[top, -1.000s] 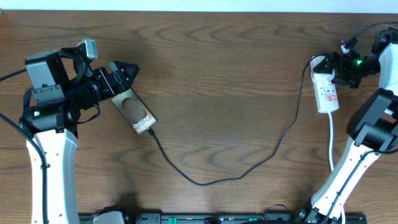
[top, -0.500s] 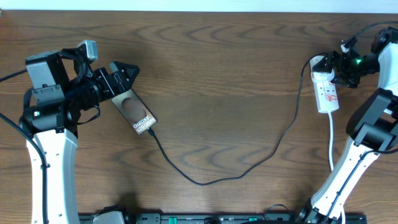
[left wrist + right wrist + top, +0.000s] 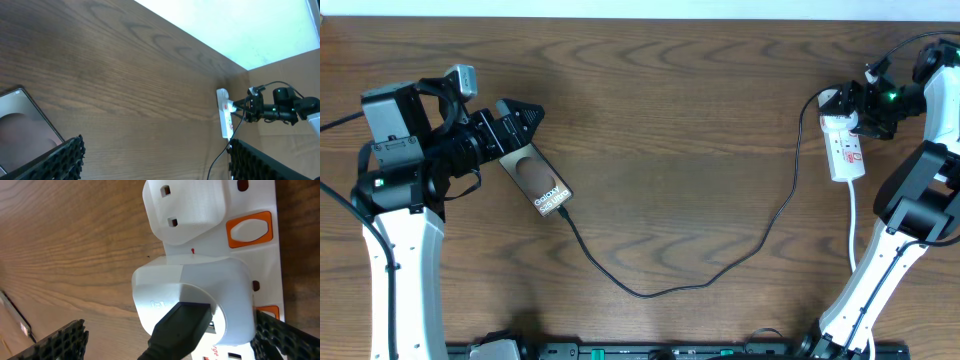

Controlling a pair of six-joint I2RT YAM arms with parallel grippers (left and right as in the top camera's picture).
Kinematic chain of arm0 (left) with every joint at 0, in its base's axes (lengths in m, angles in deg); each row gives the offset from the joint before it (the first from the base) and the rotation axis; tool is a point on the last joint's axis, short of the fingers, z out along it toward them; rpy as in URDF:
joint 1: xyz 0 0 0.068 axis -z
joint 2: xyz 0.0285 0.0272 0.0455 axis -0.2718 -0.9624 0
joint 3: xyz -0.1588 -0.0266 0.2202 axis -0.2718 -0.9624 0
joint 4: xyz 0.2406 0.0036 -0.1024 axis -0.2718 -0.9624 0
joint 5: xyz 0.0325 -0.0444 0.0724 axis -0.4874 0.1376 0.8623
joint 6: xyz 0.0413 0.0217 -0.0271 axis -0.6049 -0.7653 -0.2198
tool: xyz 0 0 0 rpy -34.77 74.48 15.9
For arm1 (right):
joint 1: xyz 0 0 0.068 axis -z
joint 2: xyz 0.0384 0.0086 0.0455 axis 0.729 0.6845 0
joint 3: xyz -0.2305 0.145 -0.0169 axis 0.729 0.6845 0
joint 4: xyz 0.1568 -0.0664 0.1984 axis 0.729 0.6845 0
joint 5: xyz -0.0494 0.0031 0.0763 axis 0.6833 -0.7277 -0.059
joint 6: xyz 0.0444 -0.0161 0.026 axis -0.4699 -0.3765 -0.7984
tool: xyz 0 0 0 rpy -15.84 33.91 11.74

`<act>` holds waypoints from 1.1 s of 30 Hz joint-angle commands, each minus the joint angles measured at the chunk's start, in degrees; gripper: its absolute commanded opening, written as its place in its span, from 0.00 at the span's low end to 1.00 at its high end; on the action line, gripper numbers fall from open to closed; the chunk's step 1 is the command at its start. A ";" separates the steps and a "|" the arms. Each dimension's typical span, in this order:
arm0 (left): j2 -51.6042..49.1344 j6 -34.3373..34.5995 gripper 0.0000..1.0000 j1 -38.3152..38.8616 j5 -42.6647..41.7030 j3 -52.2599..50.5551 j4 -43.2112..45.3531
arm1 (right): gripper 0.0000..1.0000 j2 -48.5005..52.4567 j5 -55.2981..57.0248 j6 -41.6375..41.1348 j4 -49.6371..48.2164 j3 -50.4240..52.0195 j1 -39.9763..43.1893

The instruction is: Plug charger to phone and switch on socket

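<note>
**Charger meets phone, socket at far right**

Your phone (image 3: 542,185) lies on the bench (image 3: 670,100) at the left, with the cable (image 3: 720,270) meeting its near end. The cable runs right to the socket (image 3: 844,145). Beside the phone, the left jaws are released. The right jaws are spread wide over the socket's adapter (image 3: 192,300).

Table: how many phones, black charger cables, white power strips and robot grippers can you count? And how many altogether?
phone: 1
black charger cable: 1
white power strip: 1
grippers: 2, the left gripper and the right gripper
Total: 5
</note>
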 commanded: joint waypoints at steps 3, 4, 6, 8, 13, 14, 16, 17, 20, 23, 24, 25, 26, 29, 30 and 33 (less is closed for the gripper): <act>-0.02 -0.13 0.89 0.20 0.35 0.61 -0.39 | 0.99 0.72 -6.47 -1.27 0.76 -0.07 -3.52; -0.02 -0.13 0.89 0.20 0.35 0.61 -0.42 | 0.99 0.72 -6.47 -1.27 0.76 0.00 -3.54; -0.02 -0.13 0.89 0.20 0.35 0.61 -0.42 | 0.99 0.72 -6.49 -1.27 0.70 0.31 -3.61; -0.02 -0.13 0.89 0.20 0.35 0.61 -0.44 | 0.99 0.72 -6.51 -1.27 0.66 0.98 -3.65; -0.02 -0.13 0.89 0.20 0.35 0.61 -0.42 | 0.99 0.72 -6.95 -1.27 -0.11 3.56 -3.76; -0.02 -0.13 0.89 0.20 0.35 0.61 -0.42 | 0.99 0.72 -7.37 -1.25 -0.44 4.26 -3.80; -0.02 -0.13 0.89 0.20 0.35 0.61 -0.42 | 0.99 0.72 -8.35 -1.25 -1.36 5.64 -3.87; -0.02 -0.13 0.89 0.20 0.35 0.61 -0.42 | 0.99 0.72 -8.92 -1.25 -1.75 6.16 -3.89; -0.02 -0.13 0.89 0.20 0.35 0.61 -0.42 | 0.99 0.72 -9.64 -1.25 -2.60 7.19 -4.04; -0.02 -0.13 0.89 0.20 0.35 0.61 -0.44 | 0.99 0.72 -8.46 -1.33 -2.78 7.13 -3.93; -0.02 -0.13 0.89 0.20 0.35 0.61 -0.44 | 0.99 0.72 -7.63 -2.03 -2.73 6.95 -3.78; -0.02 -0.13 0.89 0.20 0.35 0.61 -0.44 | 0.99 0.72 -6.71 -2.82 -2.73 6.91 -3.61; -0.02 -0.13 0.89 0.20 0.35 0.61 -0.42 | 0.99 0.72 -5.53 -3.43 -2.73 6.88 -3.39; -0.02 -0.13 0.89 0.20 0.35 0.61 -0.42 | 0.99 0.70 -0.92 -5.73 -1.44 5.81 -2.49; -0.02 -0.13 0.89 0.20 0.35 0.61 -0.44 | 0.99 0.70 0.66 -6.36 -0.74 5.22 -2.25; -0.02 -0.13 0.89 0.20 0.35 0.61 -0.42 | 0.99 0.70 5.20 -8.39 2.54 1.95 -1.07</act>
